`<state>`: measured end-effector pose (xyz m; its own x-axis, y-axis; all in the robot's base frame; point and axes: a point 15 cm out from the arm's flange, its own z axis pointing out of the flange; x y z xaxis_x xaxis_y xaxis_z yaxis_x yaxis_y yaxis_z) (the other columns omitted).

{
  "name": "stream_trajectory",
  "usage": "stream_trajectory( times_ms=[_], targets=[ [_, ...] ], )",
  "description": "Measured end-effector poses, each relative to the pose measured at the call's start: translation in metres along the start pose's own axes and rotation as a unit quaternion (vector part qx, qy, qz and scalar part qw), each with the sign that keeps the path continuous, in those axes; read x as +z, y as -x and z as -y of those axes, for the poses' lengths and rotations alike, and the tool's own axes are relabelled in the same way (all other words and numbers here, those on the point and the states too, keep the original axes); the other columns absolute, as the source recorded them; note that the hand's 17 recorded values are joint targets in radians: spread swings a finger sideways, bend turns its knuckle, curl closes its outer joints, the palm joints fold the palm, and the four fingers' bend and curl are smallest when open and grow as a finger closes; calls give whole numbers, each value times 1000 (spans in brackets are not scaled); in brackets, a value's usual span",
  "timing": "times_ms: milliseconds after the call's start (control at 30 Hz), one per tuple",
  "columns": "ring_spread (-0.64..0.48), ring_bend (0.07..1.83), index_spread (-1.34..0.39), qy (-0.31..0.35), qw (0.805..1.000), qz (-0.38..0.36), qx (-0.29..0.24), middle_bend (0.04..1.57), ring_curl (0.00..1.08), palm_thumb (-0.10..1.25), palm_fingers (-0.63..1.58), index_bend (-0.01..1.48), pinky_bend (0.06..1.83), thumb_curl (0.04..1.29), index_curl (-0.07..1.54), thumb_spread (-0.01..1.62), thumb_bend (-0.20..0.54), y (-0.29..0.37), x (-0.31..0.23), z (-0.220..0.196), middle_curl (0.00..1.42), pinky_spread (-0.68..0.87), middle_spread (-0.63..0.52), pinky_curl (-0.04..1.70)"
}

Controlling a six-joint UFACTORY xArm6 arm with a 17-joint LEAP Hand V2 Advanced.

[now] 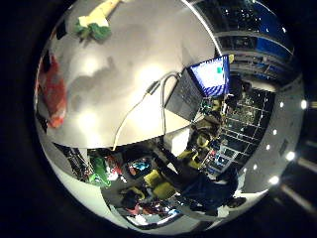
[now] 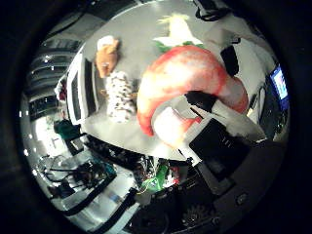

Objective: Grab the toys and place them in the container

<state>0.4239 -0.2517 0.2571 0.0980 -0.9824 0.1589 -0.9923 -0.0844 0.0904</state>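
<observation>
Seemingly, the grasp step is in hand, judged from how close the red toy sits to the palm.

From the little finger side palm view, a grey table [image 1: 143, 59] is shown with the red toy [image 1: 53, 91] lying at its edge, seen only in part. Well apart from the red toy, at the far side of the table, a cream and green toy [image 1: 94, 26] is seen. A laptop [image 1: 200, 84] with a lit screen stands on the table, well apart from the red toy on the other side. No part of the hand can be made out in this view.

From the thumb side palm view, the red toy [image 2: 185, 83] is seen filling much of the picture: a curved, plush-looking body in red and orange with a pale belly. The hand [image 2: 219, 114] is seen against it, a black fingertip [image 2: 201, 100] touching its inner curve and a white finger lying just beside; whether the fingers are curled round it cannot be told. Near the red toy lie a spotted white toy [image 2: 119, 95] and, beyond that, a brown toy [image 2: 107, 56]. A white container [image 2: 80, 90] stands just beside the spotted toy.

Next, a firm closing round the red toy is likely called for, then a lift towards the container.
</observation>
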Motion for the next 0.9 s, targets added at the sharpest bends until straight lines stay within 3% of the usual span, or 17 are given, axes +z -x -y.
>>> stream_trajectory(
  times_ms=[400, 800, 900],
  targets=[
    [-203, 183, -414, -43, 990, 37, -127, 581, 142, 1068, 545, 1172, 186, 427, 578, 915, -19, 228, -97, 39, 547, 195, -432, 130],
    [-227, 201, -417, -46, 974, 61, -214, 571, 163, 1061, 577, 1136, 174, 427, 564, 922, -20, 427, -88, 47, 567, 197, -440, 121],
    [-225, 265, -447, -72, 970, 69, -222, 486, 197, 1037, 493, 989, 228, 423, 536, 936, -24, 448, -88, 61, 550, 220, -396, 140]
  ],
)
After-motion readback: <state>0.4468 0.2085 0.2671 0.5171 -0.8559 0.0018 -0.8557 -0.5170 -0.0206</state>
